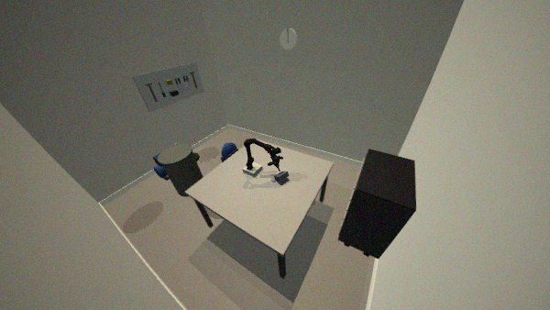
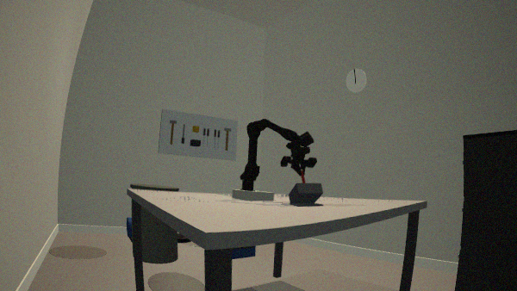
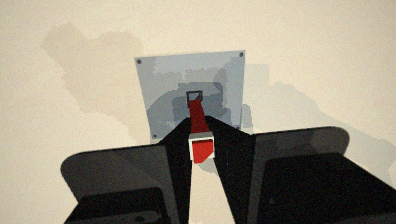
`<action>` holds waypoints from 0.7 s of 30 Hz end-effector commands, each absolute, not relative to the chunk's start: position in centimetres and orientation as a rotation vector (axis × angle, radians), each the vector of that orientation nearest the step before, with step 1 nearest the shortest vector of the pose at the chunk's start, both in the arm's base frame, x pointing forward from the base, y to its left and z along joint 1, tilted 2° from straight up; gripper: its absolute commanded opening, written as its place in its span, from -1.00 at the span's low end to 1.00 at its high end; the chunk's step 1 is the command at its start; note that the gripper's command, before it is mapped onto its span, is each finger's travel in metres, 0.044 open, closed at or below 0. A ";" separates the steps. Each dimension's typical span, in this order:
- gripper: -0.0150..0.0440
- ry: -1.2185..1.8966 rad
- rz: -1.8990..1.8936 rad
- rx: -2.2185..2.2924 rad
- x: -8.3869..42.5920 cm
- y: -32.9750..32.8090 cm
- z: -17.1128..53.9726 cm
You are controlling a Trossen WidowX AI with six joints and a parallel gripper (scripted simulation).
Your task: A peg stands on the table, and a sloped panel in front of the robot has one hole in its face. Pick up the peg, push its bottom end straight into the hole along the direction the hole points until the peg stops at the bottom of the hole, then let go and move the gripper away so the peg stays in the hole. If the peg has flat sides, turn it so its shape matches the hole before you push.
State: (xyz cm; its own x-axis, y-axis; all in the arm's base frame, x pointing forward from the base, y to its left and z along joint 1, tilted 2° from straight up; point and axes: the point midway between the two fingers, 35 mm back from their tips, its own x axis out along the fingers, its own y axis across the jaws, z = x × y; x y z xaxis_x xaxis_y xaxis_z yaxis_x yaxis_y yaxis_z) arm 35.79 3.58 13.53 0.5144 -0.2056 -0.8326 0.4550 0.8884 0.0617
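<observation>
A red peg (image 2: 303, 176) (image 3: 198, 117) with flat sides and one cut corner at its top end is held in my gripper (image 3: 197, 121) (image 2: 301, 171), which is shut on it. The sloped panel (image 3: 165, 75) (image 2: 306, 195) (image 1: 281, 178) is a grey-blue plate on a dark block. Its outlined hole (image 3: 195, 95) lies at the peg's far end in the wrist view; the peg's tip overlaps the hole's lower edge there. In the exterior view the peg's lower end meets the block's top edge. I cannot tell whether the tip is inside the hole.
The arm's pale base (image 1: 252, 170) (image 2: 252, 195) stands on the table (image 1: 257, 206) (image 2: 241, 217) beside the panel block. Dark screws mark the panel's corners. A dark cabinet (image 1: 382, 202) and a grey bin (image 1: 183, 171) stand on the floor away from the arm.
</observation>
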 end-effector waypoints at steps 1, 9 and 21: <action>-0.49 0.953 -0.410 0.291 35.8 3.5 13.2; -0.49 0.952 -0.411 0.289 36.3 3.3 12.4; -0.49 0.951 -0.411 0.289 36.8 3.1 11.3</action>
State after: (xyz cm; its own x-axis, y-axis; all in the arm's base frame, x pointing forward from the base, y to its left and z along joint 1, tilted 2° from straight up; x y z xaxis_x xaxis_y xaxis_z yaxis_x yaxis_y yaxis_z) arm 36.89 3.10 11.82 0.5185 -0.2140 -0.8279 0.4663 0.8823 0.0640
